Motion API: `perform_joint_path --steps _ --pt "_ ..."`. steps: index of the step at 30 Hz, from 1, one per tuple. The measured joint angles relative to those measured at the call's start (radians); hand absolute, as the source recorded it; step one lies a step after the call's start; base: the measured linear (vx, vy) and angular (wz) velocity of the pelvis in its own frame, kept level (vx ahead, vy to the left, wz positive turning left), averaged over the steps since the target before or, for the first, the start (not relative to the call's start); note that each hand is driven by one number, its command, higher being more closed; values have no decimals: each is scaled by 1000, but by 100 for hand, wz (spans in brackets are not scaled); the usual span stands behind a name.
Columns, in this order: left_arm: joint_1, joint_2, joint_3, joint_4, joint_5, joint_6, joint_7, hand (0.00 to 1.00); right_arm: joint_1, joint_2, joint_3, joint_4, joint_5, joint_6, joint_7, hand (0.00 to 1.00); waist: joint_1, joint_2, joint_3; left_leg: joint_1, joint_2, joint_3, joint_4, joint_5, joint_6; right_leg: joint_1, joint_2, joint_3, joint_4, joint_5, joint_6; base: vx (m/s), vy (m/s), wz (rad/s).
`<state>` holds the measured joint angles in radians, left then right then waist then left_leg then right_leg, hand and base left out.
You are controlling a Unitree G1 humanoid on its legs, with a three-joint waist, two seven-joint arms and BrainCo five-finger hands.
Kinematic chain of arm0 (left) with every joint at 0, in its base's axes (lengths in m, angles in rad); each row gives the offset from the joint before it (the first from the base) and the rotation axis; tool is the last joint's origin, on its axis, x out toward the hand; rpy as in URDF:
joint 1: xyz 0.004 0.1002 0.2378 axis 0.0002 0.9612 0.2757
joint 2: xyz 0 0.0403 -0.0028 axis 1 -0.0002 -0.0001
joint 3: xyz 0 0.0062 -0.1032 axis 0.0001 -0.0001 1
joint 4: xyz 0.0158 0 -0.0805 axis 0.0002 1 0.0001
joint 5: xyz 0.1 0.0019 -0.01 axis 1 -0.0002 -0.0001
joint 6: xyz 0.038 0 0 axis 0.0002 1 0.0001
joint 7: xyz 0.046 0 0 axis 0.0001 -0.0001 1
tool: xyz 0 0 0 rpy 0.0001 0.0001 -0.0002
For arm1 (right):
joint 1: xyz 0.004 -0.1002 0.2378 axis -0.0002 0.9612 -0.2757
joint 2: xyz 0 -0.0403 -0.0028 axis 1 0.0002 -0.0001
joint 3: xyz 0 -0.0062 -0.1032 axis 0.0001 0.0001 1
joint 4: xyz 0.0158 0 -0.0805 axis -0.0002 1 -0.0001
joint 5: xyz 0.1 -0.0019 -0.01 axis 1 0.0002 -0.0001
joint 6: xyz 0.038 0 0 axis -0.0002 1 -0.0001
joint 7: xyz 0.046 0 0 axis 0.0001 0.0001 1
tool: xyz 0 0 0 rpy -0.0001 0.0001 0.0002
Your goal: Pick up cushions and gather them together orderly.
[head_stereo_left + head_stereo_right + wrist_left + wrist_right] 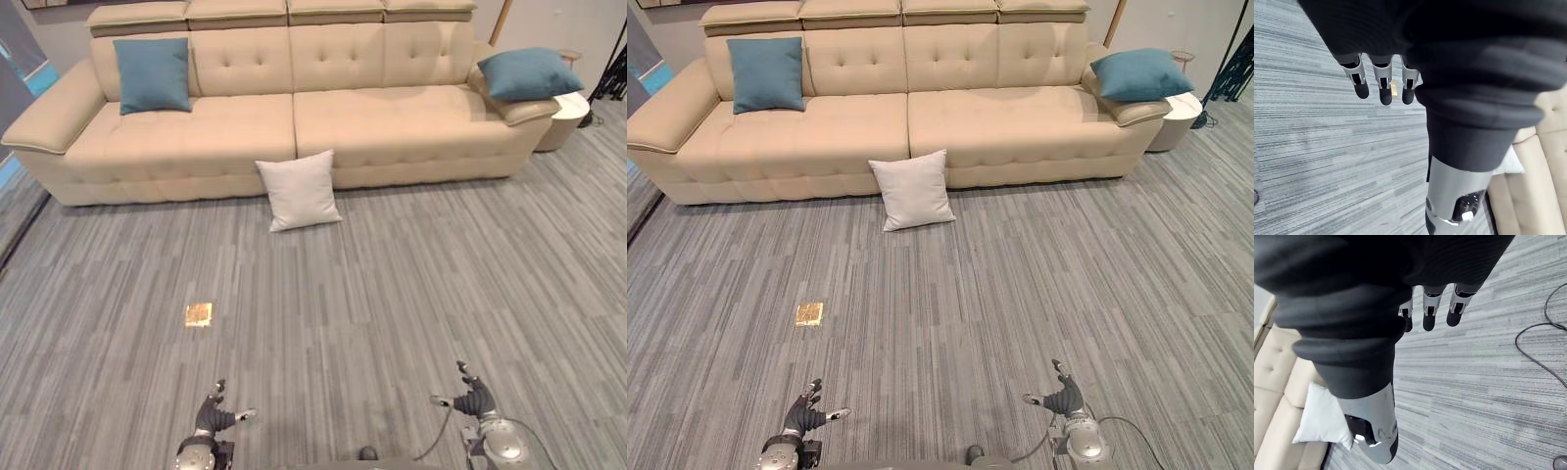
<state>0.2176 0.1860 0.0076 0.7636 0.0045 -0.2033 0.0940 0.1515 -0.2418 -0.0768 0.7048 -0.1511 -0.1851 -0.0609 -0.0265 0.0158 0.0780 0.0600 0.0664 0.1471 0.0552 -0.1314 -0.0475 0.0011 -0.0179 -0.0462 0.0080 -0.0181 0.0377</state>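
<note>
A white cushion (pixel 299 190) leans on the floor against the front of the beige sofa (pixel 294 127). One teal cushion (pixel 153 74) stands against the sofa's left backrest. Another teal cushion (pixel 528 73) lies on the right armrest. My left hand (pixel 210 416) hangs low at the near edge, far from all cushions, fingers straight and holding nothing. My right hand (pixel 476 399) hangs likewise on the right, open and empty. The white cushion (pixel 1322 417) also appears in the right wrist view beyond the thumb.
Grey striped carpet (pixel 392 294) covers the wide floor between me and the sofa. A small brass floor plate (pixel 199 313) sits in the carpet ahead on the left. A round white side table (pixel 566 117) stands by the sofa's right end.
</note>
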Motion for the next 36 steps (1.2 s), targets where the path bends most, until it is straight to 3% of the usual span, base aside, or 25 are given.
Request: perform_joint_path --steps 5,7,9,10,11,12,13,14,16,18,19,20,21,22,23,24,25,26,27,29,31,33,34,35,36 --pt "2 -23 3 -70 -30 0 17 0 -35 18 17 26 4 7 -3 0 25 4 4 -38 5 24 59 -42 17 -34 2 23 26 -15 3 33 16 -14" --pt "-1 -31 3 -102 -36 0 19 0 -58 23 17 29 6 9 -4 0 35 6 14 -69 2 37 124 -89 32 -100 -7 39 151 -84 17 51 66 -20" --pt "0 -32 2 -130 -45 0 19 0 -65 27 17 30 27 11 -6 0 40 -1 26 -82 -10 48 175 -139 47 -153 -30 44 301 -161 60 46 84 -16" --pt "-1 -31 1 -134 -55 1 19 0 -67 31 19 30 33 15 -10 0 40 -7 34 -68 -24 46 185 -175 61 -209 -53 22 443 -188 63 97 112 -4" --pt "-2 -26 -6 -135 -55 1 19 0 -69 38 20 29 35 16 -13 0 35 -12 52 -42 -39 36 191 -193 81 -282 -85 -8 641 -187 71 152 114 7" --pt "-4 -20 -11 -135 -55 2 19 0 -65 43 24 29 35 18 -15 0 26 -18 65 -17 -49 26 193 -201 89 -321 -101 -18 739 -174 69 239 95 28" --pt "0 -8 -18 -134 -55 5 20 0 -55 45 47 32 35 23 -16 0 11 -17 81 20 -52 19 192 -216 97 -367 -113 -41 813 -215 64 309 81 26" --pt "-5 0 -18 -134 -55 10 21 0 -53 45 61 32 36 29 -16 0 13 -21 83 48 -48 13 181 -221 93 -405 -117 -74 790 -234 54 331 75 20" --pt "-36 10 -27 -132 -55 10 21 0 -58 42 67 32 39 30 -16 0 6 -17 89 88 -36 -9 137 -220 90 -461 -99 -121 670 -227 45 505 18 36" --pt "-72 15 -39 -129 -64 9 22 0 -68 33 68 30 44 31 -18 0 -18 5 107 136 -9 -37 84 -211 64 -489 -56 -147 511 -165 16 442 -33 59" --pt "-87 17 -44 -125 -68 8 25 0 -64 34 68 24 44 31 -22 0 -26 -5 110 167 -10 -44 71 -213 38 -499 -41 -145 424 -90 -10 608 -111 59" --pt "-89 7 -46 -115 -73 8 27 0 -54 28 67 23 44 31 -25 0 -34 -11 106 197 -2 -61 72 -228 12 -501 -38 -132 443 20 -76 725 -133 46" --pt "-97 -7 -45 -105 -73 8 28 0 -56 22 64 26 44 37 -24 0 -37 16 108 203 16 -65 83 -227 -5 -508 -36 -153 497 -6 -80 733 -166 43" --pt "-100 -14 -48 -99 -73 8 23 0 -69 26 60 20 44 37 -23 0 -46 23 110 187 19 -64 128 -182 -78 -511 -58 -170 555 -65 -89 611 -150 31" --pt "-101 -25 -50 -91 -73 8 21 0 -71 25 56 17 44 37 -23 0 -52 24 111 158 8 -57 226 -106 -106 -480 -72 -180 572 -110 -91 629 -175 30" --pt "-99 -30 -51 -84 -73 8 21 0 -71 25 57 17 44 37 -22 0 -46 24 113 133 5 -46 312 -53 -104 -448 -74 -189 560 -127 -91 656 -190 15" --pt "-86 -39 -51 -74 -73 8 18 0 -66 24 65 17 45 35 -22 0 -38 20 122 62 35 -27 528 51 -117 -347 -76 -188 490 -147 -92 526 -137 10" --pt "-81 -41 -52 -74 -73 7 16 0 -64 24 68 17 45 34 -22 0 -41 26 125 15 63 -9 655 43 -110 -289 -63 -186 442 -155 -92 626 -128 1" --pt "-78 -40 -49 -67 -73 2 15 0 -65 31 72 17 56 34 -24 0 -24 28 131 -67 115 58 863 -16 -23 -185 -38 -174 362 -165 -93 575 -72 -15" --pt "-77 -41 -46 -67 -73 2 13 0 -74 40 80 15 77 30 -25 0 9 3 146 -220 138 139 969 -79 40 -24 -37 -147 235 -171 -88 666 -35 -34" --pt "-72 -40 -45 -68 -73 1 11 0 -83 36 83 15 83 31 -25 0 24 -2 149 -332 131 160 900 -93 60 42 -43 -129 176 -183 -75 438 44 -33" --pt "-63 -43 -45 -69 -73 2 5 0 -98 37 80 16 85 31 -25 0 43 -11 159 -423 81 138 680 -86 48 96 -71 -104 152 -211 -43 452 115 -45" --pt "-45 -46 -45 -69 -73 2 -2 0 -98 37 77 17 91 30 -26 0 44 -11 160 -438 40 98 448 -40 -13 137 -88 -90 126 -232 -18 528 204 -59" --pt "-22 -48 -45 -68 -73 2 -3 0 -98 35 78 19 97 28 -27 0 52 10 155 -437 34 60 234 69 -60 177 -82 -63 98 -257 7 667 288 -70" --pt "-15 -46 -44 -63 -73 3 -2 0 -99 41 79 24 100 27 -29 0 59 14 151 -428 36 60 237 155 -36 196 -84 -44 91 -269 22 570 275 -63"
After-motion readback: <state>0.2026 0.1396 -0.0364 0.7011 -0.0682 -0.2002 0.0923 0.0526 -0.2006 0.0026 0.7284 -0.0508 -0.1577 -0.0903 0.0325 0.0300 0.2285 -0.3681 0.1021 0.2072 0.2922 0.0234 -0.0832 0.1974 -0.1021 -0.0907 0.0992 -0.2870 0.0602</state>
